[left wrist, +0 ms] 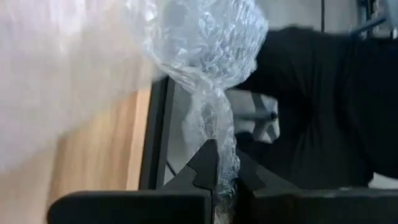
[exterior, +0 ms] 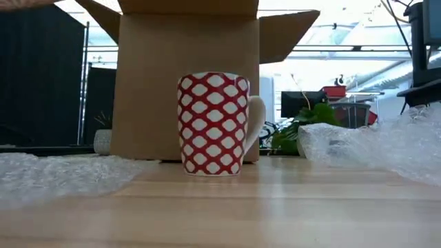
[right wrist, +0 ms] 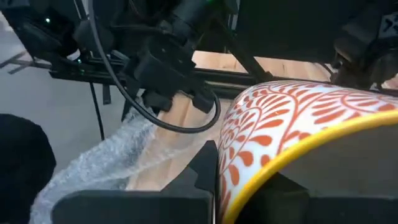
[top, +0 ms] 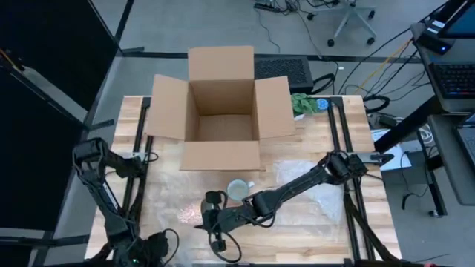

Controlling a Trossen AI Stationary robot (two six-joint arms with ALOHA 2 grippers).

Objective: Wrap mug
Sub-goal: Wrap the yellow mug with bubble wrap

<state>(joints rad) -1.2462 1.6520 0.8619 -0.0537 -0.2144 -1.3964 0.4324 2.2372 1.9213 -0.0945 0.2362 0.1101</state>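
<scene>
There is one open cardboard box [top: 221,104] at the table's [top: 312,230] far side, and one red-and-white lattice mug [exterior: 213,124] stands upright in front of it, clear of both arms. A second vessel, an orange fern-patterned cup with a yellow rim [right wrist: 292,124], shows only in the right wrist view. Bubble wrap [exterior: 372,145] lies in two spreads, one on either side of the lattice mug, and one green plant [top: 300,104] sits by the box's right flap. The right arm reaches low across the table toward the near edge, and the right gripper [right wrist: 239,165] straddles the patterned cup's wall, one finger outside and one inside, pinching it. The left arm is folded along the table's left side, where the left gripper [left wrist: 225,180] is pressed together on a twisted tail of bubble wrap.
</scene>
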